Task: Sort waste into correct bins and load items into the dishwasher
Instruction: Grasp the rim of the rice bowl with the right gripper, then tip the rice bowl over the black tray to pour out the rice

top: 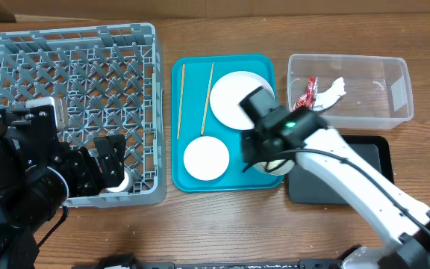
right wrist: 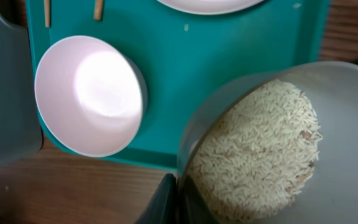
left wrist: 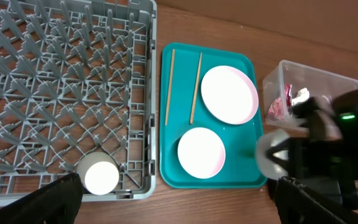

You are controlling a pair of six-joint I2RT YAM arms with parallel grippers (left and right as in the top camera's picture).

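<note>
The right gripper (right wrist: pixel 174 198), clamped on the rim of the tilted bowl (right wrist: pixel 340 93) at lower right, holds it above the teal tray (right wrist: pixel 166 37), so rice (right wrist: pixel 260 155) could spill short of the black tray (top: pixel 375 149).

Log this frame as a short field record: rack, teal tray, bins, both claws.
rack: dish rack holds one white cup
teal tray: plate, empty bowl, two chopsticks
clear tub: red wrapper, tissue
black tray: partly hidden by right arm
left claw: open, above rack near cup
right claw: shut on tilted rice bowl
</note>
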